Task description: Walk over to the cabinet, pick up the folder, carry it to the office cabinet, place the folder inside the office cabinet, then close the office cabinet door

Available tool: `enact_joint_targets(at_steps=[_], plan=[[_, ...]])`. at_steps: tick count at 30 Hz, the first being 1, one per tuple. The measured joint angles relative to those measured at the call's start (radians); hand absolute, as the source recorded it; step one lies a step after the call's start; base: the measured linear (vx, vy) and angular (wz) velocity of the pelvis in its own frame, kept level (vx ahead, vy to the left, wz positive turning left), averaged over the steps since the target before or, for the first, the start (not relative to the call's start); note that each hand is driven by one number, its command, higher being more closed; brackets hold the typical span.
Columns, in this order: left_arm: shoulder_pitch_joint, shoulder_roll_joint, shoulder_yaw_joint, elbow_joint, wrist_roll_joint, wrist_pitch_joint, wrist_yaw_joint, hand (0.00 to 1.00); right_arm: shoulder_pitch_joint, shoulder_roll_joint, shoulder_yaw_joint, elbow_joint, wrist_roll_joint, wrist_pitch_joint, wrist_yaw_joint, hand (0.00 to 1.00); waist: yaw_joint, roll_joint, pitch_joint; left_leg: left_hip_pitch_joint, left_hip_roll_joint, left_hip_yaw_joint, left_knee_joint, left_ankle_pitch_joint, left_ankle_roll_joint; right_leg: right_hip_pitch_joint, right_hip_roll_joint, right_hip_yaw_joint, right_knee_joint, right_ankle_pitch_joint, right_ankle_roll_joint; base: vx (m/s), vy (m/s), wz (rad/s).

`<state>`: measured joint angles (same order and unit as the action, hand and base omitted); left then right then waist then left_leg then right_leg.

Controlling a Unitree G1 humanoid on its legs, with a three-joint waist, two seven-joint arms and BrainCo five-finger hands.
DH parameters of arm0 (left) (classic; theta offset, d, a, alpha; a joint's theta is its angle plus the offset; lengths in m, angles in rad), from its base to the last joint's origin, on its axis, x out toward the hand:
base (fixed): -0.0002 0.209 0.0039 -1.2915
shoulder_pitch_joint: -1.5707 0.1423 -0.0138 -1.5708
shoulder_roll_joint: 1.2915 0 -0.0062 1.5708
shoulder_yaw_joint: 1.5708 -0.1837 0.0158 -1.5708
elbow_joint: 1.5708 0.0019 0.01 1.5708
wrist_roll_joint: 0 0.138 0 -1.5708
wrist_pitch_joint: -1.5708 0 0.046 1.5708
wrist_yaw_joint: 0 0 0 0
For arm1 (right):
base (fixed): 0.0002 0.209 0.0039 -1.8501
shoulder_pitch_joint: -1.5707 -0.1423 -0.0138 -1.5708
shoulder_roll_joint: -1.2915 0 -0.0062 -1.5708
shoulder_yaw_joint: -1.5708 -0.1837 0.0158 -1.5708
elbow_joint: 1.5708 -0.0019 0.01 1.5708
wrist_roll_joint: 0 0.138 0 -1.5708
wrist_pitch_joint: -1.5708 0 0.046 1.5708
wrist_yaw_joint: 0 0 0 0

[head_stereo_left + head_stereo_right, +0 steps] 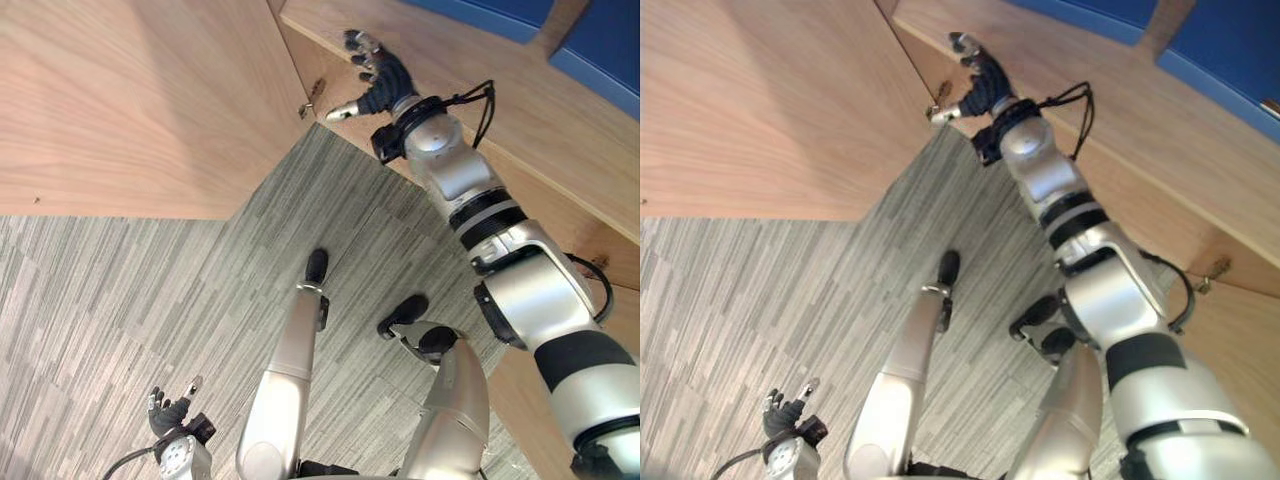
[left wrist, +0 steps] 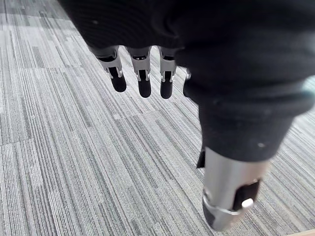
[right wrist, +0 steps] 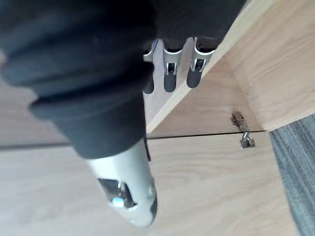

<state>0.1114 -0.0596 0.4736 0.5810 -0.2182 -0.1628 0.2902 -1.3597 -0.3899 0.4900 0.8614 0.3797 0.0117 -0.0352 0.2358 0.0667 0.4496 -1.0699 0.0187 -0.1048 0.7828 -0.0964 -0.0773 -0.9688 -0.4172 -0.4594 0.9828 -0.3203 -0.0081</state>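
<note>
- Floor: grey striped carpet (image 1: 120,300) covers the ground beneath the robot and runs up to the foot of the wooden unit.
- Left hand (image 1: 170,410): hangs low at the robot's left side, above the carpet and well apart from the woodwork. In its wrist view the fingers (image 2: 142,81) point straight down in a loose row, spread wide enough to hold nothing, with bare carpet past them.
- Right hand (image 1: 375,75): raised at the end of an outstretched arm to the corner where door and carcass meet. The fingers (image 3: 170,73) are straight and relaxed and grasp nothing. Their dark tips lie over a wooden edge of the unit, but whether they press on it cannot be told. The thumb points towards the hinge.
- Hinge (image 1: 312,100): small metal fitting at the inner corner, just beside the right hand's thumb.
- Cabinet door (image 1: 130,100): large plain light-wood panel, standing swung out from the carcass above the carpet, not closed.
- Office cabinet (image 1: 540,130): light-wood carcass running diagonally behind the right arm.
- Blue shapes (image 1: 600,50): two flat blue items lie on the cabinet's wooden surface, past the right hand. Whether either is the folder cannot be told.
</note>
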Motion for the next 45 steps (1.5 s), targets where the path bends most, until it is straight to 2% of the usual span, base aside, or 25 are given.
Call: enact_joint_targets(at_steps=[5, 9, 10, 13, 14, 19, 21, 25, 26, 28, 30, 32, 36, 38, 39, 40, 41, 43, 44, 45], plan=[[-0.015, -0.009, 0.038, 0.0, -0.023, -0.001, 0.0, 0.0, -0.065, -0.016, -0.021, 0.077, 0.19, 0.0, -0.006, 0.0, 0.001, 0.0, 0.001, -0.011, 0.0, -0.004, 0.0, 0.003, -0.005, -0.013, 0.0, -0.002, 0.004, -0.004, 0.003, 0.0, 0.0, 0.0], [-0.015, -0.009, 0.062, -0.004, -0.033, -0.001, 0.001, 0.0, -0.07, -0.035, 0.017, 0.115, 0.328, 0.004, -0.003, 0.0, 0.009, 0.0, 0.001, -0.011, -0.001, -0.007, -0.006, 0.006, -0.008, -0.013, 0.0, -0.004, 0.003, -0.006, 0.005, 0.0, 0.005, 0.01], [-0.015, -0.01, 0.062, -0.008, -0.033, -0.001, 0.002, 0.0, -0.071, -0.039, 0.018, 0.116, 0.359, 0.002, -0.002, 0.0, 0.01, 0.0, 0.001, -0.009, -0.002, -0.008, -0.015, 0.01, -0.008, -0.011, 0.0, -0.007, -0.003, -0.001, -0.007, 0.01, 0.013, 0.05], [-0.021, -0.009, 0.062, -0.023, -0.03, -0.001, 0.006, 0.0, -0.07, -0.037, 0.043, 0.142, 0.367, -0.012, 0.003, 0.0, 0.011, 0.001, 0.002, 0.02, 0.003, -0.016, -0.076, 0.039, -0.012, 0.025, 0.015, -0.04, -0.057, 0.019, -0.041, 0.03, 0.003, 0.09], [-0.028, -0.009, 0.061, -0.022, -0.024, 0.0, 0.006, 0.0, -0.061, -0.029, 0.074, 0.181, 0.341, -0.006, 0.011, 0.0, 0.015, 0.001, 0.005, 0.07, 0.007, -0.017, -0.141, 0.064, -0.013, 0.07, 0.027, -0.054, -0.105, 0.035, -0.047, 0.04, -0.02, 0.07], [-0.027, -0.007, 0.05, -0.029, 0.015, 0.003, 0.008, 0.0, 0.08, 0.051, 0.15, 0.265, 0.324, 0.005, 0.02, 0.0, 0.02, -0.002, 0.004, 0.275, 0.03, 0.002, -0.386, 0.15, -0.018, 0.222, 0.078, -0.078, -0.279, 0.091, -0.041, 0.09, -0.023, -0.05], [-0.018, -0.005, 0.016, -0.054, 0.046, 0.003, 0.008, 0.0, 0.189, 0.1, 0.205, 0.307, 0.324, 0.01, 0.02, 0.0, 0.007, -0.004, 0.003, 0.361, 0.044, 0.011, -0.471, 0.175, -0.018, 0.291, 0.104, -0.085, -0.347, 0.112, -0.035, 0.14, -0.018, -0.12], [-0.011, -0.004, -0.046, -0.037, 0.121, 0.005, 0.008, 0.0, 0.456, 0.209, 0.186, 0.308, 0.297, 0.007, 0.024, 0.0, -0.038, -0.017, 0.002, 0.561, 0.077, 0.086, -0.559, 0.178, -0.015, 0.477, 0.157, -0.074, -0.47, 0.15, -0.014, 0.13, 0.018, -0.36], [-0.009, -0.004, -0.065, -0.019, 0.149, 0.004, 0.008, 0.0, 0.576, 0.259, 0.133, 0.302, 0.256, 0.004, 0.03, 0.0, -0.049, -0.04, -0.006, 0.653, 0.09, 0.143, -0.581, 0.17, -0.004, 0.553, 0.177, -0.047, -0.516, 0.159, -0.005, 0.12, 0.017, -0.52], [-0.01, -0.004, -0.079, 0.005, 0.167, 0.004, 0.008, 0.0, 0.692, 0.311, 0.051, 0.276, 0.223, -0.002, 0.034, 0.0, -0.066, -0.069, -0.023, 0.712, 0.103, 0.186, -0.588, 0.163, -0.003, 0.609, 0.196, -0.028, -0.555, 0.167, 0.0, 0.1, -0.017, -0.54], [-0.016, -0.003, -0.112, 0.069, 0.177, 0.006, 0.009, 0.0, 0.885, 0.386, -0.109, 0.246, 0.202, -0.034, 0.047, 0.0, -0.084, -0.097, -0.066, 0.788, 0.133, 0.225, -0.59, 0.128, -0.006, 0.683, 0.241, -0.004, -0.61, 0.18, 0.004, 0.09, -0.048, -0.46], [-0.026, -0.004, -0.116, 0.118, 0.189, 0.007, 0.008, 0.0, 1.011, 0.416, -0.219, 0.252, 0.18, -0.043, 0.054, 0.0, -0.092, -0.108, -0.116, 0.832, 0.145, 0.236, -0.596, 0.117, -0.014, 0.73, 0.265, 0.005, -0.651, 0.193, 0.007, 0.09, -0.035, -0.27], [-0.03, 0.01, -0.132, 0.235, 0.213, 0.008, 0.008, 0.0, 1.168, 0.427, -0.419, 0.314, 0.137, -0.064, 0.047, 0.0, -0.125, -0.101, -0.208, 0.951, 0.15, 0.291, -0.664, 0.117, -0.014, 0.825, 0.307, 0.06, -0.762, 0.243, 0.018, 0.06, 0.024, -0.45], [-0.029, 0.029, -0.168, 0.304, 0.255, 0.013, 0.007, 0.0, 1.24, 0.427, -0.607, 0.341, 0.069, -0.089, 0.018, 0.0, -0.152, -0.087, -0.252, 1.022, 0.151, 0.349, -0.7, 0.114, -0.014, 0.873, 0.328, 0.112, -0.836, 0.285, 0.024, -0.02, 0.053, -0.67], [-0.028, 0.031, -0.178, 0.316, 0.266, 0.015, 0.006, 0.0, 1.249, 0.428, -0.668, 0.341, 0.065, -0.097, 0.007, 0.0, -0.155, -0.083, -0.264, 1.038, 0.151, 0.369, -0.708, 0.113, -0.014, 0.885, 0.333, 0.127, -0.856, 0.297, 0.027, -0.04, 0.059, -0.75], [-0.027, 0.036, -0.205, 0.337, 0.294, 0.018, 0.001, 0.0, 1.255, 0.428, -0.81, 0.35, 0.071, -0.101, -0.006, 0.0, -0.165, -0.073, -0.285, 1.068, 0.151, 0.401, -0.72, 0.109, -0.011, 0.904, 0.344, 0.161, -0.896, 0.32, 0.032, -0.04, 0.065, -0.78], [-0.023, 0.042, -0.244, 0.351, 0.32, 0.019, -0.015, 0.0, 1.264, 0.427, -0.955, 0.351, 0.099, -0.101, -0.011, 0.0, -0.174, -0.062, -0.304, 1.097, 0.149, 0.437, -0.73, 0.102, -0.011, 0.924, 0.352, 0.193, -0.933, 0.342, 0.037, -0.04, 0.084, -0.78], [-0.018, 0.046, -0.293, 0.355, 0.341, 0.02, -0.039, 0.0, 1.282, 0.42, -1.128, 0.352, 0.174, -0.102, -0.014, 0.0, -0.187, -0.048, -0.329, 1.117, 0.147, 0.48, -0.732, 0.084, -0.017, 0.936, 0.359, 0.233, -0.97, 0.367, 0.039, -0.02, 0.076, -0.82], [-0.02, 0.053, -0.335, 0.376, 0.348, 0.02, -0.077, 0.0, 1.32, 0.406, -1.279, 0.354, 0.246, -0.094, -0.021, 0.0, -0.199, -0.033, -0.348, 1.139, 0.147, 0.533, -0.729, 0.065, -0.022, 0.95, 0.372, 0.286, -1.017, 0.399, 0.041, 0.01, 0.055, -0.97], [-0.022, 0.055, -0.341, 0.386, 0.348, 0.019, -0.088, 0.0, 1.332, 0.402, -1.32, 0.355, 0.261, -0.091, -0.024, 0.0, -0.203, -0.029, -0.351, 1.146, 0.148, 0.551, -0.725, 0.057, -0.023, 0.953, 0.377, 0.307, -1.029, 0.41, 0.039, 0.02, 0.057, -0.95]])
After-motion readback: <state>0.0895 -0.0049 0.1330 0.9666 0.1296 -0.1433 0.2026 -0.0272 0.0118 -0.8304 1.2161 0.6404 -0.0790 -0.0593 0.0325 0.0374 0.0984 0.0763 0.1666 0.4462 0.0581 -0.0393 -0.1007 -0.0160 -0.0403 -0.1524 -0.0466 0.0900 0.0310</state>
